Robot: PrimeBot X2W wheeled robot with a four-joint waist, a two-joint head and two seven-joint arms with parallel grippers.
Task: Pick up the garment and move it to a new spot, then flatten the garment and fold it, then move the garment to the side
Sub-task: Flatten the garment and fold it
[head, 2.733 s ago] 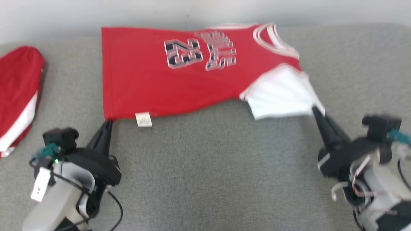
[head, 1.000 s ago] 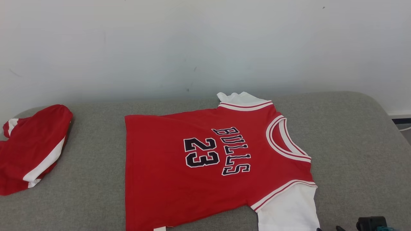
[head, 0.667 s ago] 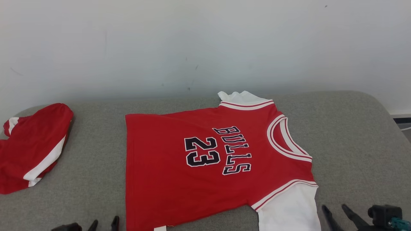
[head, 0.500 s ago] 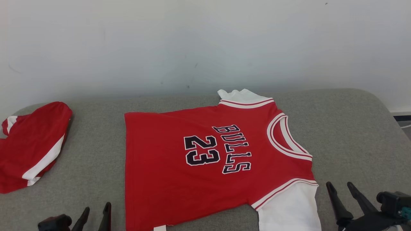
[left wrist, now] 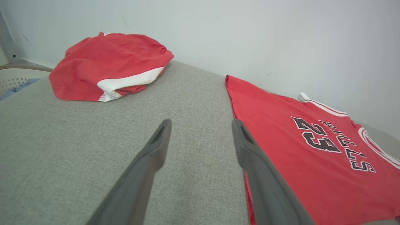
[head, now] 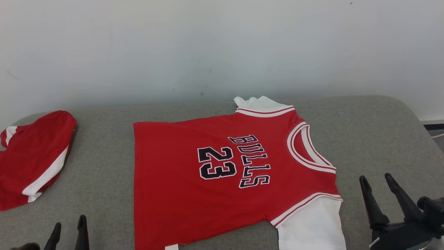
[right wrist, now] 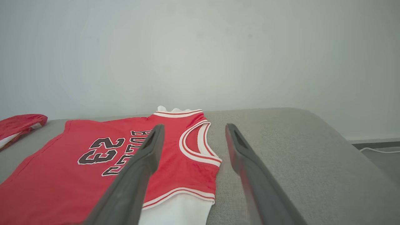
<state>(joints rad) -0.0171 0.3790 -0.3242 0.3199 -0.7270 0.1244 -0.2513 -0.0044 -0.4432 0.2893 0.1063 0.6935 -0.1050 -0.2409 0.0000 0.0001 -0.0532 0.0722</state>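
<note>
Jaws released and empty on left gripper (head: 69, 222) and right gripper (head: 375, 177); the shirt (head: 194, 194) looks light and floppy, so pinch hem corner and shoulder

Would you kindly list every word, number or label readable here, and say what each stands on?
"BULLS": black letters on the red jersey.
"23": black digits beside that word, same jersey.
White hem tag: too small to read.
</note>
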